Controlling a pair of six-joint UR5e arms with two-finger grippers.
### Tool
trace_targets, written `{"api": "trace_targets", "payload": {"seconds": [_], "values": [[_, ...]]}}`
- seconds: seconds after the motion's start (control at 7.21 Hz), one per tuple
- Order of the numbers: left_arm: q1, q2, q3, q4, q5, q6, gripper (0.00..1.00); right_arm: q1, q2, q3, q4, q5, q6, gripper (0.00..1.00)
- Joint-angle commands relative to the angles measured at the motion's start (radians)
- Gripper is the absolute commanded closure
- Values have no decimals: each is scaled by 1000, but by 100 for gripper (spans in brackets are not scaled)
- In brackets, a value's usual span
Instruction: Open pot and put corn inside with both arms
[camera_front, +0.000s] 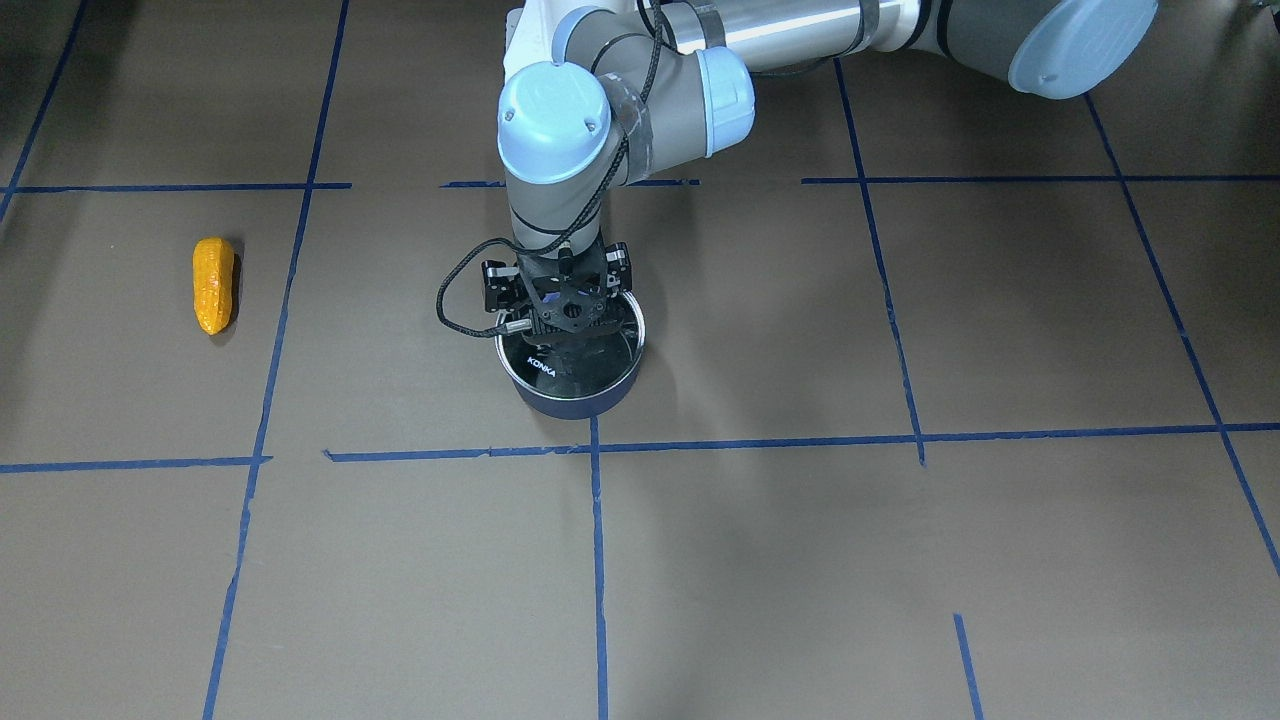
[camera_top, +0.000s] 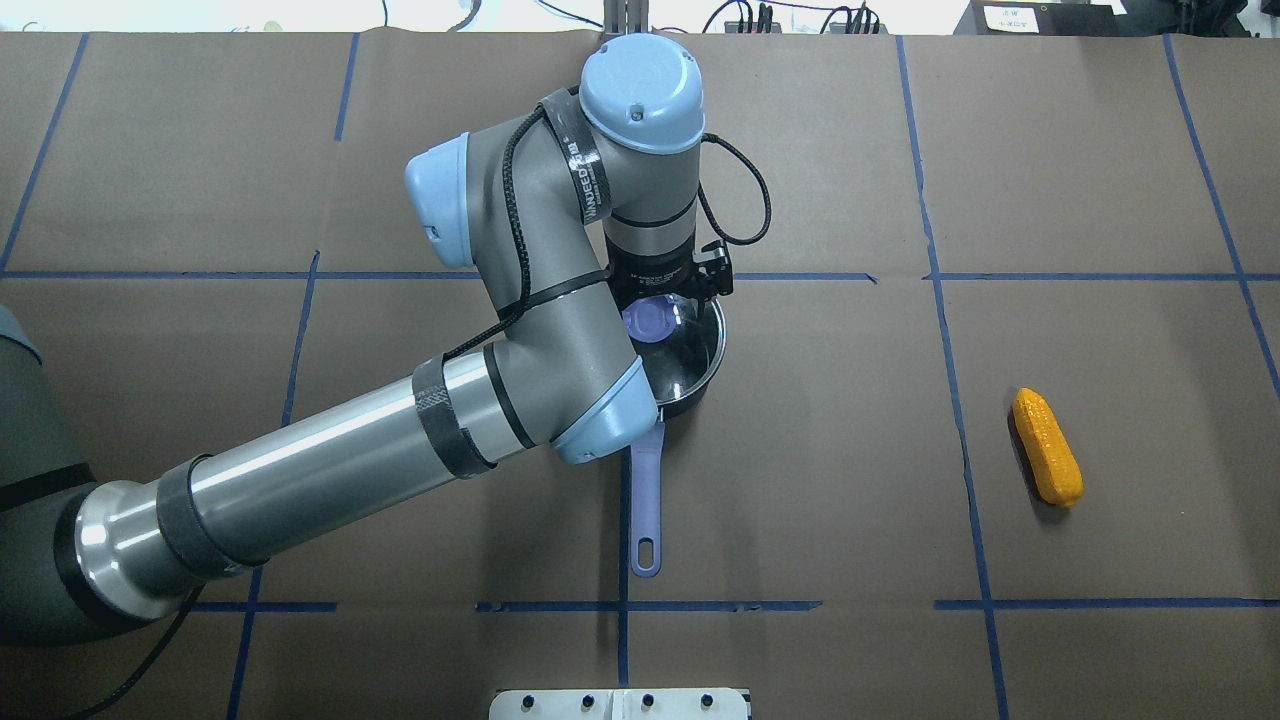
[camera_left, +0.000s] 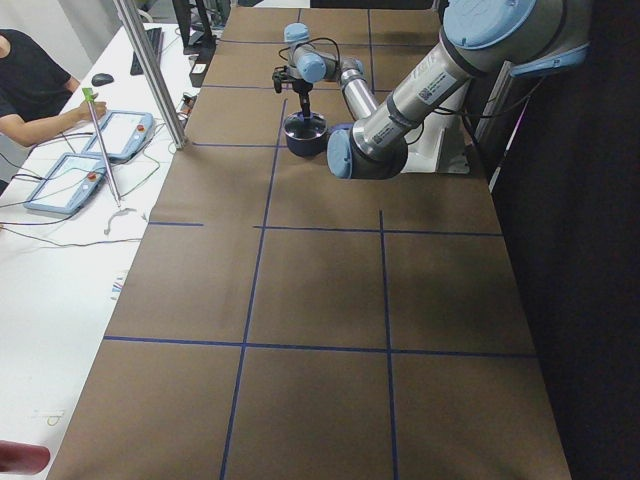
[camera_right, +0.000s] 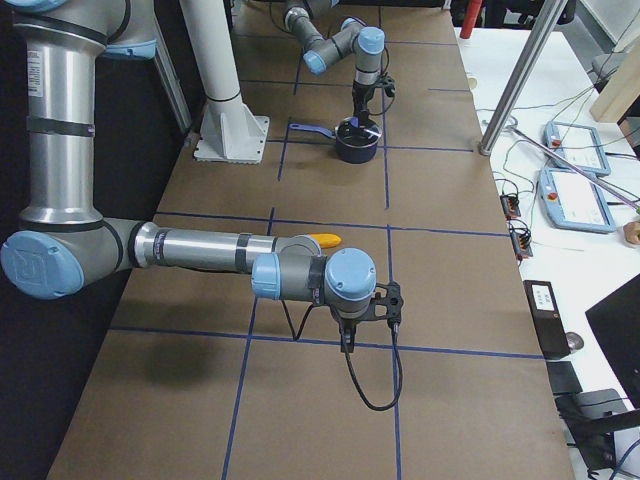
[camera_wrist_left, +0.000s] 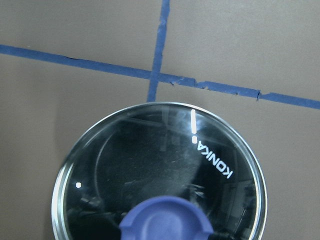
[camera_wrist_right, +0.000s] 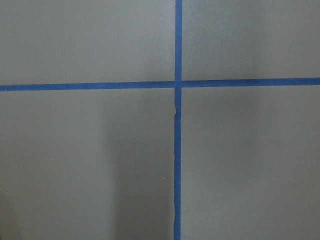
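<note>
Pot (camera_front: 575, 395) sits upright mid-worktop (camera_top: 850, 150), with the glass lid (camera_wrist_left: 150, 165) seated flat on its rim and the "KONKA" print readable in the left wrist cam. The handle (camera_top: 647, 500) points back toward the robot base and runs just beside a blue tape line (camera_top: 622, 640). In the front view the pot body is just short of a tape junction. The left arm reaches in over the pot, and in the overhead view its wrist joints cover part of the rim. The left claw (camera_front: 558, 325) points straight down over the lid, right at the purple knob (camera_wrist_left: 167, 220). I cannot tell if it is released or clenched on the knob. The corn (camera_top: 1046, 445) lies flat on the worktop on the robot's right side, in the next tape square over, well apart from the pot. The right claw (camera_right: 346, 338) shows only in the right-side view. It points down and hangs above the worktop, nearer that camera than the corn and apart from it. I cannot tell its state from there. The right wrist cam looks down at brown paper with a tape crossing.
</note>
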Motion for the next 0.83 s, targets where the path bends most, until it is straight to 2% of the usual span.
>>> {"api": "trace_targets", "payload": {"seconds": [0.0,0.14,0.28,0.42,0.69], "values": [[1,4,9,-8,0,-3,0,-1,1,-2,-1,0,0,0],[1,5,9,-8,0,-3,2,-1,1,0,0,0,2,0],[1,7,9,-8,0,-3,13,-1,1,0,0,0,0,0],[1,13,5,-10,-1,3,29,1,3,0,-1,0,2,0],[1,13,-13,-5,-1,0,71,-1,6,0,0,0,2,0]]}}
